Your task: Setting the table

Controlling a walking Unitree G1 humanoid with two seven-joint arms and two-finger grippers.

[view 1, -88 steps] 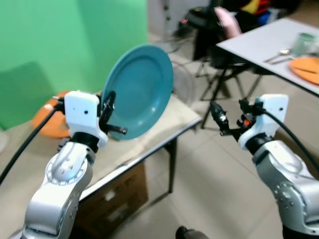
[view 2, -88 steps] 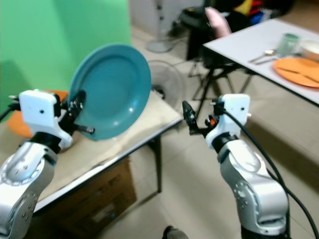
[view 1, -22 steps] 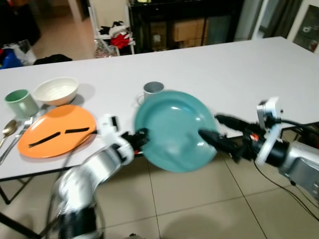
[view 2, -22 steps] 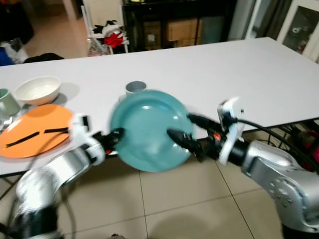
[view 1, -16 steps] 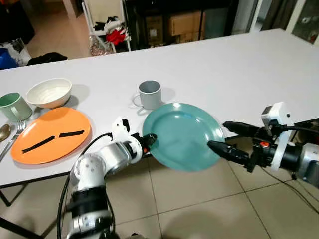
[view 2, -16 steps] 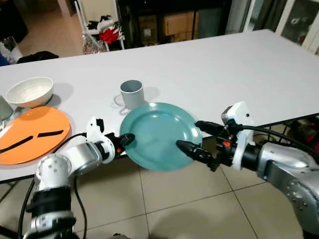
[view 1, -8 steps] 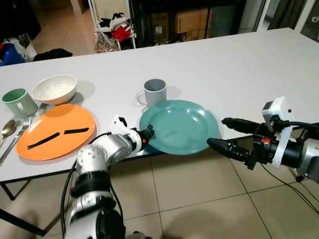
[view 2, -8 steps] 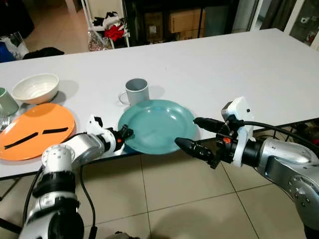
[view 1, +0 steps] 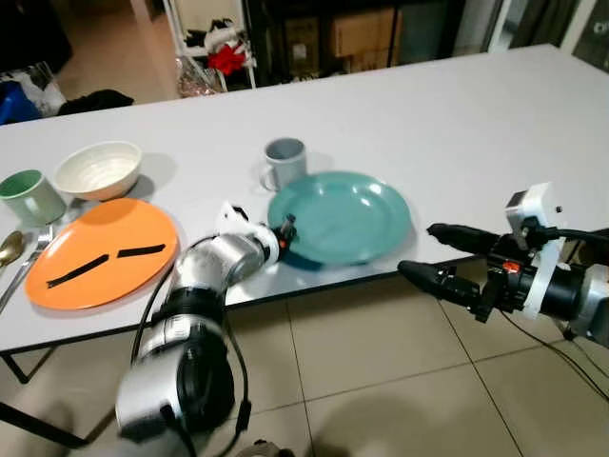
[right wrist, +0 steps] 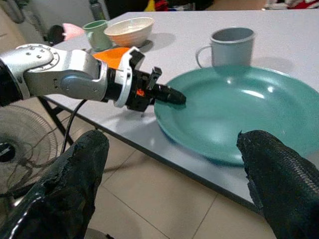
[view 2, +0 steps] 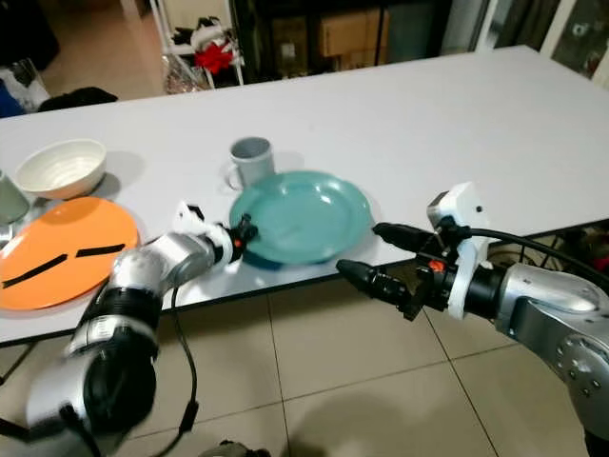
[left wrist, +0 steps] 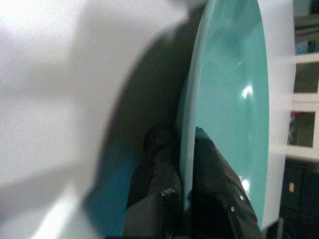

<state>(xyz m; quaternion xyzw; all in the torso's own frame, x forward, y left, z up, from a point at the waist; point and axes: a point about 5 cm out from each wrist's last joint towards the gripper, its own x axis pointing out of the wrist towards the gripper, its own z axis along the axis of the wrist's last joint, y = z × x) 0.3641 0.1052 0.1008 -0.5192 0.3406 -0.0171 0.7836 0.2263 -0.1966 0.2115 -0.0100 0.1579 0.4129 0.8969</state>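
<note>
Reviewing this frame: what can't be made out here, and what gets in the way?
- Whether the teal plate lies flat on the table: the left end effector covers the near rim in the eye views, and shadow hides the underside in the left wrist view.
- Spoon and fork: cut off by the left eye view's edge.
- Dark strips on the orange plate: too small to identify.

Head views: bright, even indoor light; left arm (view 1: 190, 314) blurring w/ motion, rest sharp. Table (view 1: 447, 124) washing out pale; cup (view 1: 284, 162) casting soft shadow. Left wrist view: plate (left wrist: 234, 89) showing glare spots, dark shadow beside it. Right wrist view: fingers (right wrist: 279, 174) looming out of focus.
</note>
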